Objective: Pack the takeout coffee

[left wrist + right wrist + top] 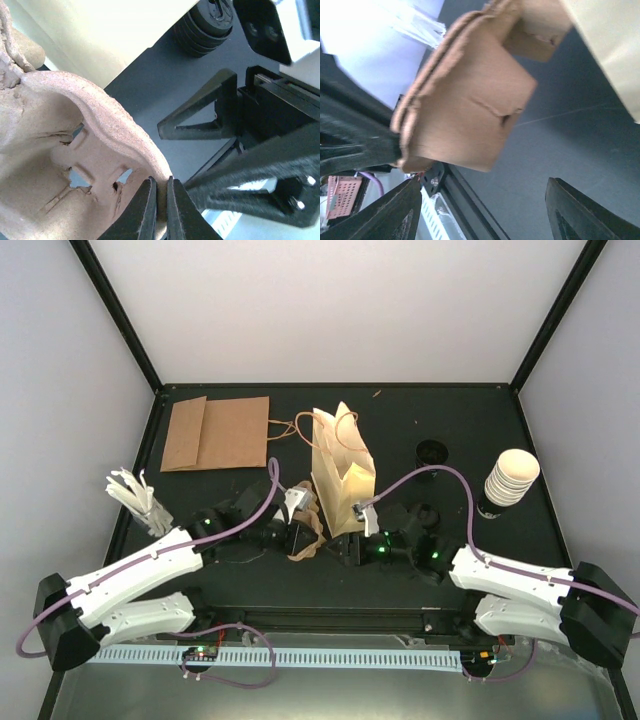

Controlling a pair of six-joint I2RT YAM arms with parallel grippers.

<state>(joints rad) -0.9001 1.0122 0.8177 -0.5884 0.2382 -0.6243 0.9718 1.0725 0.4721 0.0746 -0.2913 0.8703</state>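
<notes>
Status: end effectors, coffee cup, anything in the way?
Left end effector shut on pulp carrier rim. Right end effector open, facing carrier. Cups stacked far right, untouched. Bag upright, centre.

Nothing readable is showing up in any view. The cream paper bag (343, 465), the flat brown bag (215, 432), the stack of paper cups (511, 478) and the cardboard carrier (50, 115) are all presenting plain, unprinted faces.

Cup stack (511, 478) right of bag (341, 472)
</notes>
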